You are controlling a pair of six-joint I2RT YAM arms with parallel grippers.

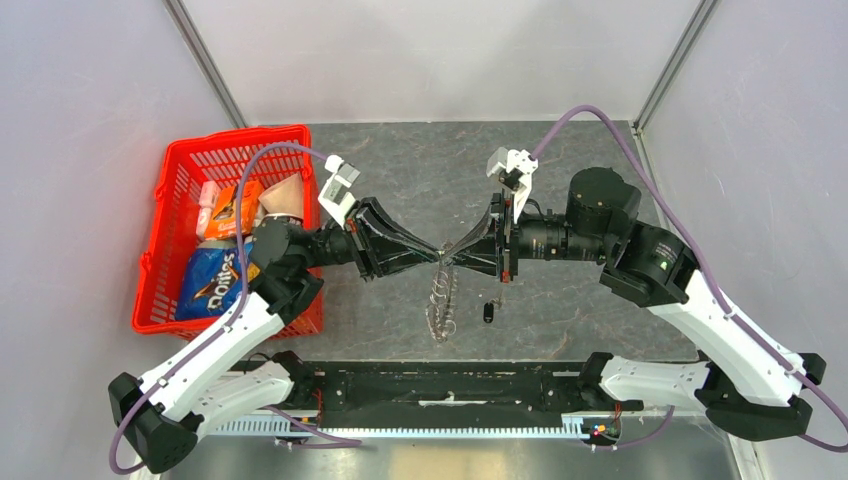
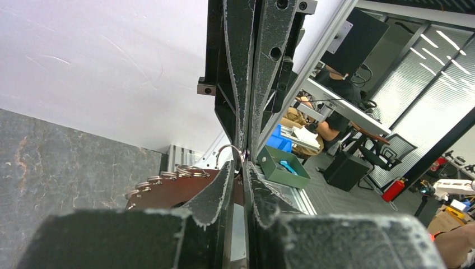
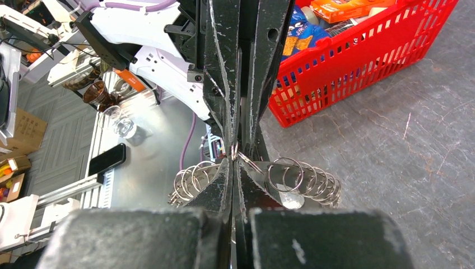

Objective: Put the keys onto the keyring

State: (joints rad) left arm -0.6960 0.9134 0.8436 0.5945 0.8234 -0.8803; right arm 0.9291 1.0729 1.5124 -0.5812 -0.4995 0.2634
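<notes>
- Since the left gripper (image 1: 434, 257) and the right gripper (image 1: 455, 257) meet tip to tip at the far end of the keyring (image 1: 441, 300), the coming move turns on the keyring, which passes from the right gripper to the left.
- The right gripper has its fingers pressed together, and it pinches the wire of the end ring of the keyring.
- The left gripper shows only a narrow slit between its jaws. The same ring wire sits at its tips, but I cannot tell whether it really presses on it.
- The keyring is a row of rings. In the top view its long axis runs from the pinch toward the arm bases. Whether its near end rests on the table (image 1: 420, 170) is not clear.
- The key lies on the table just beside the near half of the keyring, on the side of the right arm, and does not touch it.
- Its long axis is about parallel to the row of the keyring. The end away from the arm bases carries the metal bit.
- In my judgement the right gripper is the nearer one to the key. It would have to let go of the keyring first and come down beside it, closing across the narrow side of the black head.
</notes>
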